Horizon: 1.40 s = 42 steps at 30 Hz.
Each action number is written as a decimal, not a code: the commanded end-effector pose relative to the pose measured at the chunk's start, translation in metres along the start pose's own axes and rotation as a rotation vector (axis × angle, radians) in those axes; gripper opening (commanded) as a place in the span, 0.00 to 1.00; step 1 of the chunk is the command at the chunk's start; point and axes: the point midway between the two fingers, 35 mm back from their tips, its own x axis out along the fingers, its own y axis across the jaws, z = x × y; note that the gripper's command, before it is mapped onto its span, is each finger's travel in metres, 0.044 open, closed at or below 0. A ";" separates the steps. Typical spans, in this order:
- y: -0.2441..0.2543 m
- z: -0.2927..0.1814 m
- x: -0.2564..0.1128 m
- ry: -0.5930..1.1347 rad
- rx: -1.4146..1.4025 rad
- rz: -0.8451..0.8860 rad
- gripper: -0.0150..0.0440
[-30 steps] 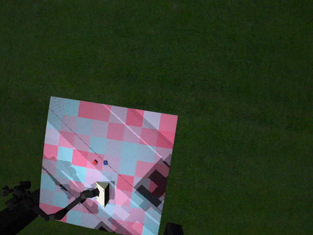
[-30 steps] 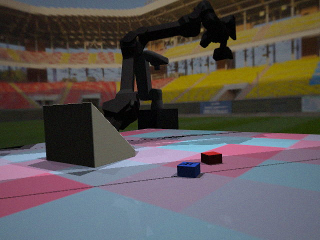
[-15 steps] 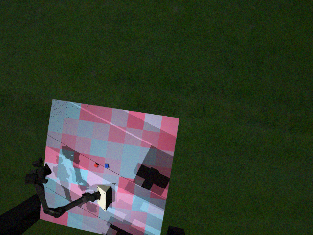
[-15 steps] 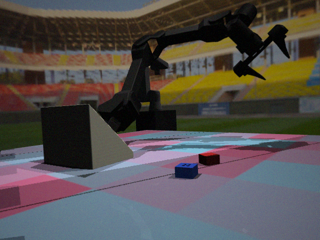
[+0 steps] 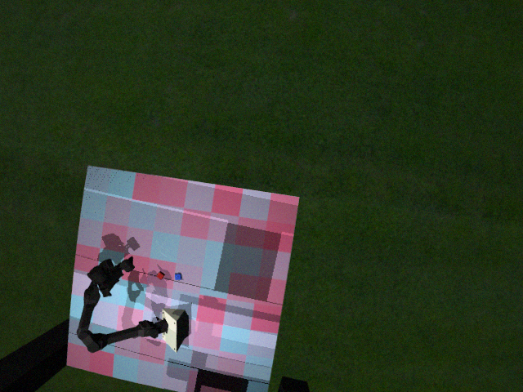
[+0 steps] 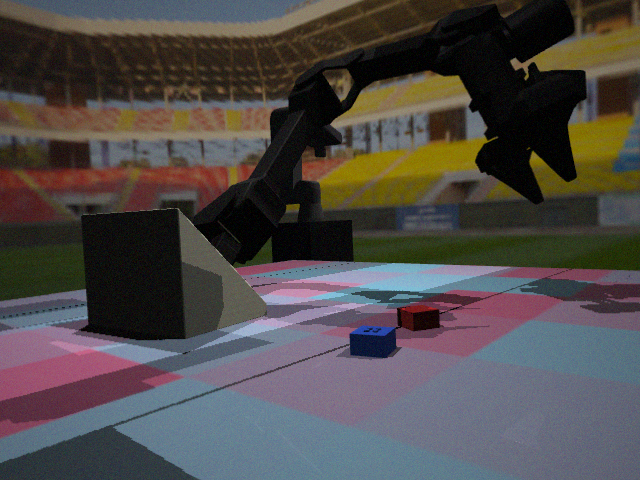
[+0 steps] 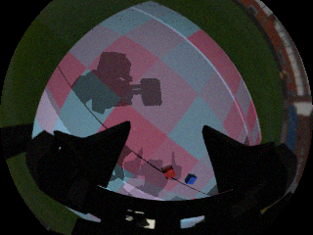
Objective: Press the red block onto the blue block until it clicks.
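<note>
The pincer (image 5: 118, 277) (image 6: 554, 189) (image 7: 167, 127) stands wide, with nothing between its fingers, high above the table (image 5: 145, 202) (image 6: 516, 413) (image 7: 186, 93). The red block (image 5: 160, 275) (image 6: 418, 317) (image 7: 168, 171) lies on this table, just beside the blue block (image 5: 178, 276) (image 6: 372, 341) (image 7: 191, 179), at its 9 o'clock in the top view. There, the pincer is also toward 9 o'clock from the red block.

From here, if the arm descends before it moves toward 3 o'clock, I think the fingers will close on nothing. With the blocks so near, a wide finger may also knock the blue one. If the fingers meet corners instead of flat sides, the red block may twist in the grip, and then the studs would not fit and no click comes.

The red block sits flat, and from above its sides look turned against those of the blue block, one corner pointing roughly to 12 o'clock. Its top seems almost square, so which is the long axis, I cannot tell.
</note>
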 end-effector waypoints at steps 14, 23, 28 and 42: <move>-0.051 -0.170 -0.001 0.484 1.163 -0.017 1.00; -0.044 -0.183 0.031 0.483 1.163 -0.015 1.00; -0.041 -0.188 0.045 0.483 1.163 -0.015 1.00; -0.038 -0.195 0.062 0.483 1.163 -0.014 1.00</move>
